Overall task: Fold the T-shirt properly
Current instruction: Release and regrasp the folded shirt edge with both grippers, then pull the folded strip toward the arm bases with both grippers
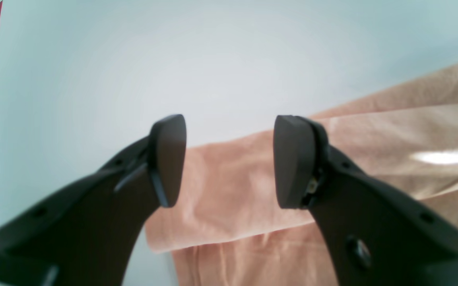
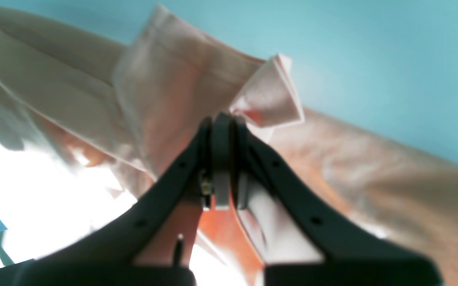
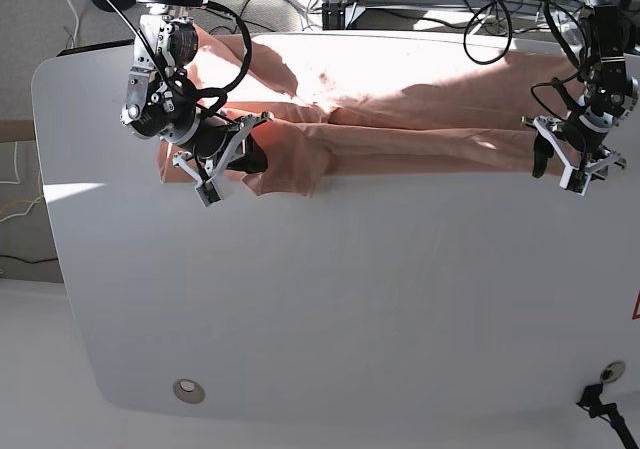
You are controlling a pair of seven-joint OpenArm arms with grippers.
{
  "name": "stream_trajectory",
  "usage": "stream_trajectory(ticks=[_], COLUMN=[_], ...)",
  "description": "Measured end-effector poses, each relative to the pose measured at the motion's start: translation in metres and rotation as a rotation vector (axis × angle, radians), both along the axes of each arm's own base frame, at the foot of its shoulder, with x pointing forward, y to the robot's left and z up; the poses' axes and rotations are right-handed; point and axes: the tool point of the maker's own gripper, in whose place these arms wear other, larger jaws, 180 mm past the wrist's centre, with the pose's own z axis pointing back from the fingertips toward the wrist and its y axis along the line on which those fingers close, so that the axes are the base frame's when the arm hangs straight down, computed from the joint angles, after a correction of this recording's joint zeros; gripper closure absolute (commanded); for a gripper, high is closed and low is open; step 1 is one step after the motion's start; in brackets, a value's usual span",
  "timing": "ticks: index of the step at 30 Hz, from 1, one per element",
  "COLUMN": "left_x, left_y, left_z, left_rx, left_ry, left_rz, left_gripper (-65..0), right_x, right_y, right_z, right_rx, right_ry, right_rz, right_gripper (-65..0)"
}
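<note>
T-shirt [image 3: 400, 99]: it lies stretched across the far half of the white table [image 3: 330, 299], folded lengthwise into a long salmon band, with both your grippers at its opposite ends.

Right gripper [image 2: 222, 119]: your jaws are pressed together, and a small flap of the shirt's edge pokes out just past the tips. You appear to have pinched the hem or sleeve corner, with the rest of the cloth spreading away beyond and to both sides of the fingers.

Left gripper [image 1: 229, 159]: your jaws stand about halfway apart with nothing between them. The folded end of the shirt lies directly below and ahead of the gap; bare table shows beyond the tips.

Why held this way: one end gripped and the other hand poised over the opposite end looks like straightening the gripped end with the right hand alone, while the left waits still and open.

Likely step: judging by the open left jaws, you have yet to close on that end.

Risk: the right pinch looks shallow, near the very edge, so the cloth could slip out.

Containers: none in view; the shirt rests straight on the table.
</note>
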Motion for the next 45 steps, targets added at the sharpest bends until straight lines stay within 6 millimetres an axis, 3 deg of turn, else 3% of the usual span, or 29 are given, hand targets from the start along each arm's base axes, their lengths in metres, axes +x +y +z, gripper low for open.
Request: stream_trajectory(ticks=[2,8,12,19,22,30,34,36,43,45], left_x=[0.000,0.000,-0.001,-0.001,-0.001,-0.007,-0.005,-0.001,0.002,0.005], left_y=[0.001,0.000,0.000,-0.001,0.000,0.006,0.005,0.006,0.010,0.009], left_z=[0.000,-0.001,-0.001,-0.001,-0.001,-0.014,-0.013,-0.010,-0.014,-0.011], left_rx=[0.000,-0.001,-0.002,-0.002,-0.001,-0.009,-0.010,-0.009,-0.015,-0.019], left_ry=[0.002,0.003,0.004,0.005,0.004,0.042,0.034,0.029,0.035,0.023], left_rz=[0.001,0.003,0.002,0.001,0.002,0.023,0.021,0.025,0.038,0.036], left_gripper=[-33.2,-33.2,-33.2,-33.2,-33.2,-33.0,-33.0,-33.0,-33.0,-33.0], right_x=[-0.006,-0.043,-0.068,-0.095,-0.103,-0.132,-0.139,-0.140,-0.084,-0.072], right_y=[0.004,0.015,0.002,-0.012,-0.012,-0.006,-0.007,-0.009,-0.010,-0.011], right_z=[0.014,0.029,0.022,0.030,0.035,0.028,0.024,0.023,0.046,0.041], right_rx=[0.014,0.045,0.032,0.119,0.166,0.182,0.158,0.142,0.117,0.093], right_ry=[-0.025,-0.006,0.046,0.098,0.123,0.251,0.290,0.296,0.144,0.123], right_rz=[0.010,0.061,0.091,0.143,0.170,0.243,0.267,0.285,0.262,0.226], right_gripper=[0.0,0.0,0.0,0.0,0.0,0.0,-32.1,-42.0,-42.2,-42.2])
